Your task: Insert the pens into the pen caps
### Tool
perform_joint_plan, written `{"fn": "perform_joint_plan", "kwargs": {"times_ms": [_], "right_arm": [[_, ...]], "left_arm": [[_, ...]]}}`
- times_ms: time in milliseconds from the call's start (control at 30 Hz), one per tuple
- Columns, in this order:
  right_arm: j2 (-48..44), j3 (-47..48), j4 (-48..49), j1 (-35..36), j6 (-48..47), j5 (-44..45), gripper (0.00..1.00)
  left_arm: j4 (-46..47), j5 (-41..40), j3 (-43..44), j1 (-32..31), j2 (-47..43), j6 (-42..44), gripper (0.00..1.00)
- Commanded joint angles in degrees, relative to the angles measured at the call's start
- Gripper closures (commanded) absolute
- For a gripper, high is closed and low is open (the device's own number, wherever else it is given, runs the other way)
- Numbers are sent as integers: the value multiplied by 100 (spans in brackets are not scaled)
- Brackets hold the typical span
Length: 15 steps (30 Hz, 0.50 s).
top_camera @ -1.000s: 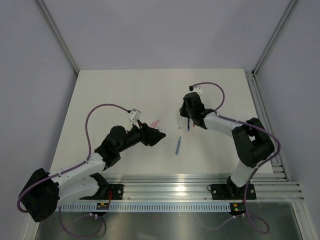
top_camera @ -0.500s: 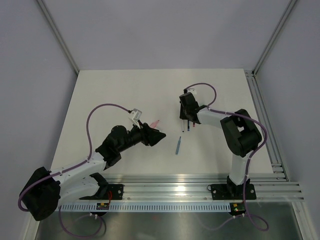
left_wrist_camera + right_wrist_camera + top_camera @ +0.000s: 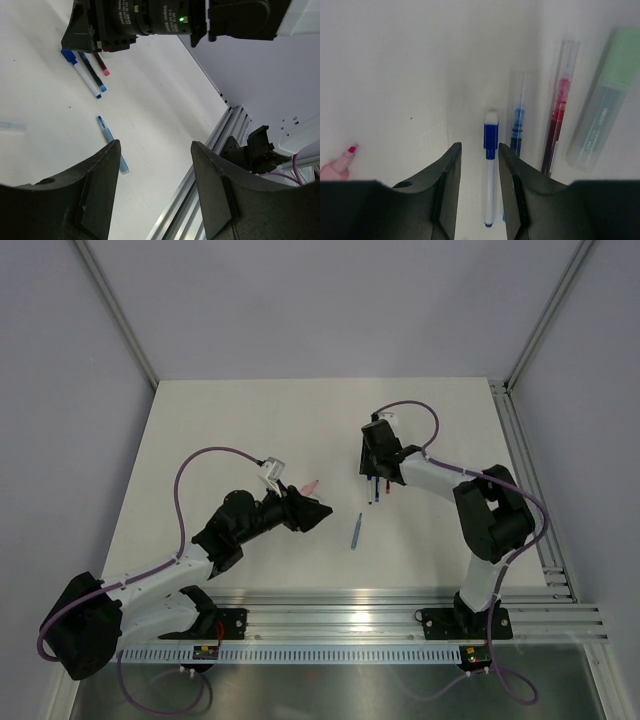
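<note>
Right gripper [image 3: 478, 146] spread, both fingers [image 3: 447, 190] clear of the pen [image 3: 489, 192] lying between them. Pen's long axis runs straight ahead of me, blue-banded end pointing away.

Bright even light, faint soft shadows, wrist views slightly soft

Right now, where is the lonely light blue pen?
In the top view, the light blue pen lies between the two arms, just nearer their bases than the right gripper.

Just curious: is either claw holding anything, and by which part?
Nothing. The left gripper is open and empty; the right gripper is open, straddling a blue-and-white pen lying on the table.
</note>
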Motion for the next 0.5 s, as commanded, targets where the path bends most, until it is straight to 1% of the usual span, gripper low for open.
{"fn": "perform_joint_plan", "kwargs": {"times_ms": [0,33,133,200,233,300,467], "right_arm": [[-959,-96,-109,14,265,-125,58],[-1247,-306,-170,32,336,-204,58],[-1705,-728,-459,278,617,-240,59],[-1864,-914,-671,558,862,-135,59],[-1952,-1054,-924,647,942,-65,59],[-1997,-1169,-1145,918,1179,15,59],[-1839,-1249,-1691,1411,1593,296,58]], "left_arm": [[181,-165,275,-25,-5,122,41],[138,-208,275,-25,-49,139,41],[-12,-428,257,-25,-145,201,42],[-117,-621,275,-25,-251,262,43],[-213,-700,275,-25,-277,280,44],[-311,-902,284,-25,-313,315,45],[-337,-965,292,-17,-278,359,46]]}}
